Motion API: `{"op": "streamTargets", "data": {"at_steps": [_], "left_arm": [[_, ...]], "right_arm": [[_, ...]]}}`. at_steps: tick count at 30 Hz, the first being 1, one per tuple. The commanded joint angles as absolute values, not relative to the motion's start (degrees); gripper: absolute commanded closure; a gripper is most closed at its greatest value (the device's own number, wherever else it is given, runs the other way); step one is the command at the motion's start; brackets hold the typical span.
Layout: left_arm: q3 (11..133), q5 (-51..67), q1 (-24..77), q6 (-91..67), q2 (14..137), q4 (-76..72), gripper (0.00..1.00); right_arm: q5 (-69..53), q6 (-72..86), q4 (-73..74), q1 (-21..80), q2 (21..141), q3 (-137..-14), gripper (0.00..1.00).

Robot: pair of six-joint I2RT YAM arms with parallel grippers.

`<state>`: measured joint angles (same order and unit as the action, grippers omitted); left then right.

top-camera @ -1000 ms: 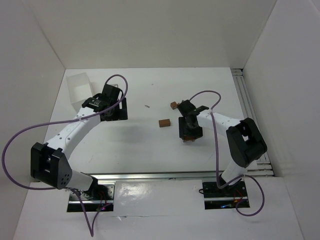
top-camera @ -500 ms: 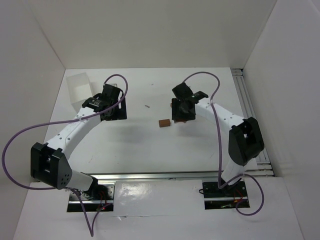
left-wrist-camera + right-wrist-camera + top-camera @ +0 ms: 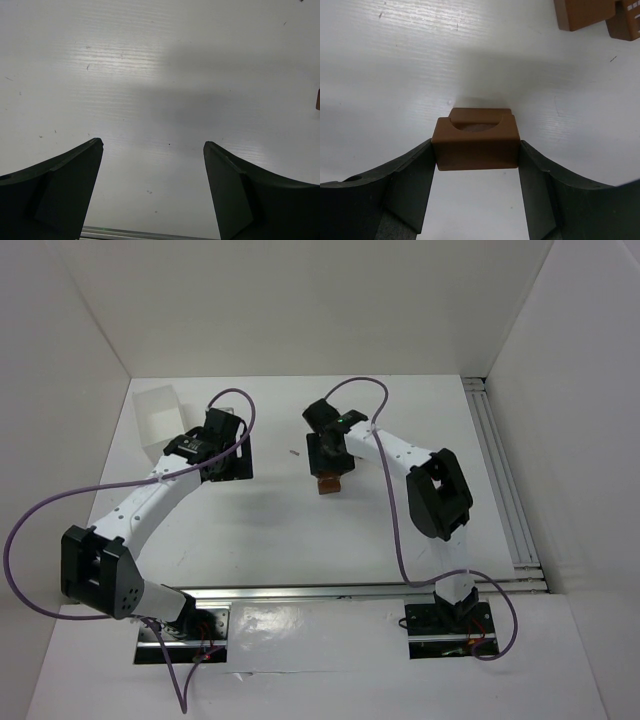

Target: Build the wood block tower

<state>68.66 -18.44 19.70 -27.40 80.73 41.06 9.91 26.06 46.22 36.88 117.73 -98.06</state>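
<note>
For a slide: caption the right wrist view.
Right gripper grips a notched wood block; two more blocks lie beyond.

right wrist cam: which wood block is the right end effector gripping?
The notched block, with a curved cut-out on top, pinched in the right end effector. Two other blocks lie free at the view's top right edge.

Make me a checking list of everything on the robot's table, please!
Surface: white table, a few tiny scuffs.
Job's things: wood block between the right fingers; second block and third block side by side beyond it; tower just begun, the held block atop another block.
Clutter: grey speck; white tray at far left.
Grippers: left gripper open, empty; right gripper shut on the wood block.
Cables: purple cables, one looping off each arm.
Surroundings: white walls; metal rail on the right.
</note>
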Motion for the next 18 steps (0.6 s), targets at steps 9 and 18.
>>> {"op": "streamTargets", "data": {"at_steps": [9,18], "left_arm": [[69.3,-20.0,20.0,-28.0,78.3,41.7,0.06],[69.3,-20.0,20.0,-28.0,78.3,41.7,0.06]], "right_arm": [[11.9,27.3,50.7,39.1,118.6,-101.3,0.4],[14.9,28.9,51.2,39.7,118.6,-100.7,0.39]]}}
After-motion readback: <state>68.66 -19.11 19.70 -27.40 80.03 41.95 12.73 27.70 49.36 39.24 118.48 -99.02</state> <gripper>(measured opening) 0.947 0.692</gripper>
